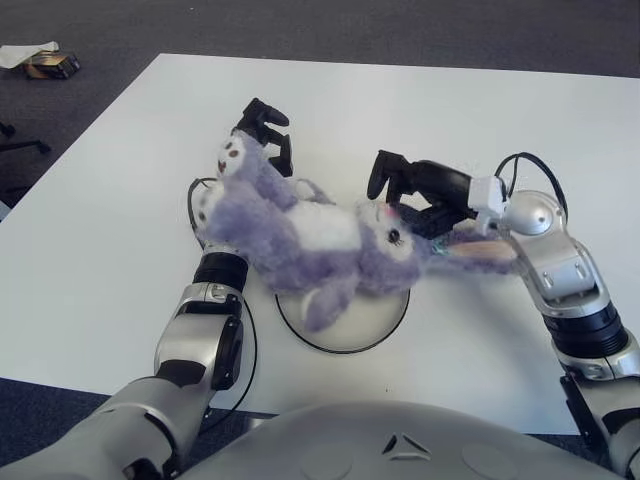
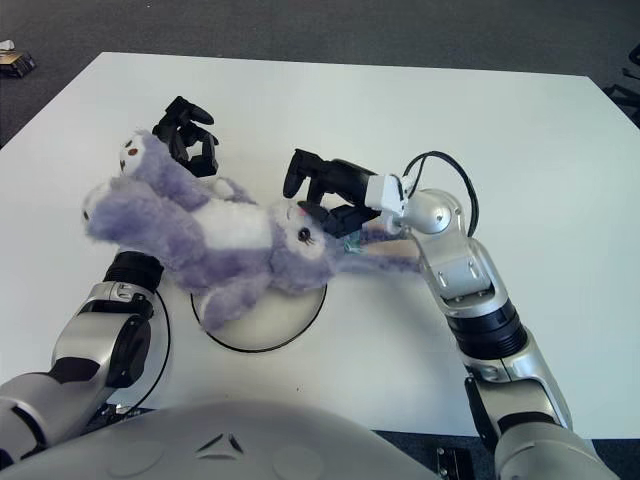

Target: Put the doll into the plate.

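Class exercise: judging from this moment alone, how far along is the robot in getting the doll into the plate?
Done: the doll is lifted over the plate. In hand: the left hand shows at its legs, and the right hand is beside its head, fingers open. Left: letting it come to rest in the plate and drawing the hands away.

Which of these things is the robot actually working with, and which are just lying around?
In use:
- purple plush doll, lying across the plate
- white plate with a dark rim
- left hand, at the doll's feet
- right hand, at the doll's head

Just lying about:
- white table
- small box on the floor, far left
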You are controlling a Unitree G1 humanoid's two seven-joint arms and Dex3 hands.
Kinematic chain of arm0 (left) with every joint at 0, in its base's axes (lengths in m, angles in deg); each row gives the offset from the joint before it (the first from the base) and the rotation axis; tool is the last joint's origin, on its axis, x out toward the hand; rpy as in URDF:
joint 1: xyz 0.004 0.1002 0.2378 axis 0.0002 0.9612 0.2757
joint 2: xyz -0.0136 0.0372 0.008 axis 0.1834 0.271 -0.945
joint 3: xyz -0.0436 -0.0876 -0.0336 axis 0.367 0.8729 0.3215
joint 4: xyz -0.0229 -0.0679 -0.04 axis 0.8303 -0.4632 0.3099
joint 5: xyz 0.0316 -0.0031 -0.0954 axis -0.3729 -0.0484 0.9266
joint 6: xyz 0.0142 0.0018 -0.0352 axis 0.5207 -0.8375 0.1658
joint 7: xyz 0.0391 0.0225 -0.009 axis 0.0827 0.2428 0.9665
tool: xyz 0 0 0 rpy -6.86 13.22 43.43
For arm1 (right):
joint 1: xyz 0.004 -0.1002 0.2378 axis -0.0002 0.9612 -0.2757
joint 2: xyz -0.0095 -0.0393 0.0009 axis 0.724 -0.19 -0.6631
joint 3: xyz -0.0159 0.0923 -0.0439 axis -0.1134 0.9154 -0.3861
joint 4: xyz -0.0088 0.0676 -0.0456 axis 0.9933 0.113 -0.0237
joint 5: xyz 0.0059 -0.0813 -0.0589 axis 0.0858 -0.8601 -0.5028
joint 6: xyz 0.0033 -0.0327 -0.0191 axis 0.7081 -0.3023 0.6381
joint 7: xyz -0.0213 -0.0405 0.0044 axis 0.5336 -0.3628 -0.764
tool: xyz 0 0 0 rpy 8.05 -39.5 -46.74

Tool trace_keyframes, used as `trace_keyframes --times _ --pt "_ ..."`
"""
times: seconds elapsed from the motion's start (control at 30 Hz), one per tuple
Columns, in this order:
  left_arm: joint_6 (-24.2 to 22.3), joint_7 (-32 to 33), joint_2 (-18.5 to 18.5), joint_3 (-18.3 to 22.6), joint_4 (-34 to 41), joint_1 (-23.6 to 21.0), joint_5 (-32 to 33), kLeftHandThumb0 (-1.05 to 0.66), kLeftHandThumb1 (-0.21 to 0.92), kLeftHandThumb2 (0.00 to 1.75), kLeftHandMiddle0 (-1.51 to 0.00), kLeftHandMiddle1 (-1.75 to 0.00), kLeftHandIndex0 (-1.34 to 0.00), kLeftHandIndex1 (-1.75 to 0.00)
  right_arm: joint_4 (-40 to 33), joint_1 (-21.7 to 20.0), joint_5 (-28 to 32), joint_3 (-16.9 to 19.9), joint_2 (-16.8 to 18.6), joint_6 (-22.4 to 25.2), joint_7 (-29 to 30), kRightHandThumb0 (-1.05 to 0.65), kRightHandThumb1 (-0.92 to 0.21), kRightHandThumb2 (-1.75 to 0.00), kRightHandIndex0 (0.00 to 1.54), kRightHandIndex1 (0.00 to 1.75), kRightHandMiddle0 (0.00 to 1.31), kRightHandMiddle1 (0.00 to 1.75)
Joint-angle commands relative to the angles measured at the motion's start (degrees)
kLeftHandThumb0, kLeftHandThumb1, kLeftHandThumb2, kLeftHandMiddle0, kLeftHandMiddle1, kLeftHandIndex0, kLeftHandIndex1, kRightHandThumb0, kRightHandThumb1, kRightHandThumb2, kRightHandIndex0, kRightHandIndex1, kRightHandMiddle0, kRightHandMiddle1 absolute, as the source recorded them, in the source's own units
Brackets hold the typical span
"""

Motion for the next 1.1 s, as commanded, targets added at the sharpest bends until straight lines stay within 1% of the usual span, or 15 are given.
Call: trace_keyframes --times 0.0,0.03,0.07,0.13,0.2,0.27,0.5,0.53,0.6,0.7,0.8,0.93,1.07 --pt "0.02 -0.09 0.12 0.11 -0.05 0.49 0.19 -0.01 0.35 1.29 -0.48 -1.75 -0.47 -1.75 -1.33 -2.98 4.98 5.16 -0.08 7.30 0.50 -1.01 -0.92 -0.99 0.15 1.40 0.00 1.51" --pt "0.04 -0.09 0.16 0.10 -0.20 0.41 0.15 -0.01 0.35 1.29 -0.48 -1.75 -0.47 -1.75 -1.67 -3.66 6.61 6.66 0.01 9.42 0.70 -1.00 -0.92 -0.98 0.15 1.37 0.00 1.47" --pt "0.05 -0.09 0.19 0.10 -0.31 0.36 0.13 -0.01 0.35 1.29 -0.48 -1.75 -0.47 -1.75 -1.98 -4.22 7.80 7.71 -0.05 11.02 0.81 -0.99 -0.92 -0.98 0.15 1.35 0.00 1.38" --pt "0.07 -0.05 0.22 0.09 -0.40 0.31 0.07 -0.01 0.34 1.30 -0.48 -1.75 -0.47 -1.75 -2.20 -4.93 9.31 8.55 0.27 13.33 1.46 -0.98 -0.92 -0.97 0.16 1.32 0.00 1.30" --pt "0.11 -0.02 0.20 0.10 -0.45 0.27 0.08 -0.01 0.34 1.30 -0.48 -1.75 -0.47 -1.75 -1.23 -9.09 11.34 9.57 1.21 18.19 2.83 -0.98 -0.92 -0.95 0.17 1.31 0.00 1.22" --pt "0.07 0.00 0.13 0.10 -0.40 0.26 0.12 -0.01 0.34 1.30 -0.49 -1.75 -0.47 -1.75 -1.46 -11.17 12.83 10.81 1.95 21.91 4.62 -1.00 -0.92 -0.90 0.19 1.31 0.00 1.10" --pt "-0.17 -0.02 0.06 0.18 -0.34 0.15 0.27 -0.01 0.34 1.30 -0.49 -1.75 -0.47 -1.75 -2.12 -12.48 16.53 12.89 2.72 28.30 7.94 -1.02 -0.92 -0.82 0.24 1.36 0.00 1.08" --pt "-0.19 -0.02 0.06 0.19 -0.35 0.13 0.28 -0.01 0.34 1.30 -0.49 -1.75 -0.47 -1.75 -2.26 -12.58 16.99 13.17 2.66 29.08 8.30 -1.02 -0.92 -0.81 0.24 1.37 0.00 1.08" --pt "-0.21 0.06 0.07 0.18 -0.34 0.10 0.20 -0.01 0.34 1.30 -0.49 -1.75 -0.47 -1.75 -2.40 -13.08 18.46 14.23 2.97 32.09 9.32 -1.03 -0.92 -0.79 0.24 1.38 0.00 1.10" --pt "-0.07 0.14 0.10 0.15 -0.39 0.04 0.08 -0.01 0.34 1.31 -0.49 -1.75 -0.47 -1.75 -2.39 -13.92 20.30 15.22 2.98 35.59 10.19 -1.03 -0.92 -0.75 0.25 1.41 0.00 1.28" --pt "0.02 0.12 0.17 0.23 -0.57 -0.10 0.12 -0.01 0.33 1.31 -0.49 -1.75 -0.48 -1.75 -2.19 -14.91 21.54 15.62 2.60 37.85 10.76 -1.03 -0.92 -0.74 0.25 1.42 0.00 1.38" --pt "-0.07 0.29 0.17 0.31 -0.62 -0.22 0.12 -0.01 0.33 1.31 -0.49 -1.75 -0.48 -1.75 -1.93 -15.89 22.61 16.06 2.16 39.70 11.67 -1.02 -0.92 -0.73 0.26 1.42 0.00 1.43" --pt "-0.25 0.47 0.16 0.40 -0.61 -0.31 0.11 -0.01 0.33 1.31 -0.49 -1.75 -0.48 -1.75 -1.36 -16.62 23.39 16.75 2.06 41.06 12.72 -1.00 -0.92 -0.73 0.30 1.41 0.01 1.55"
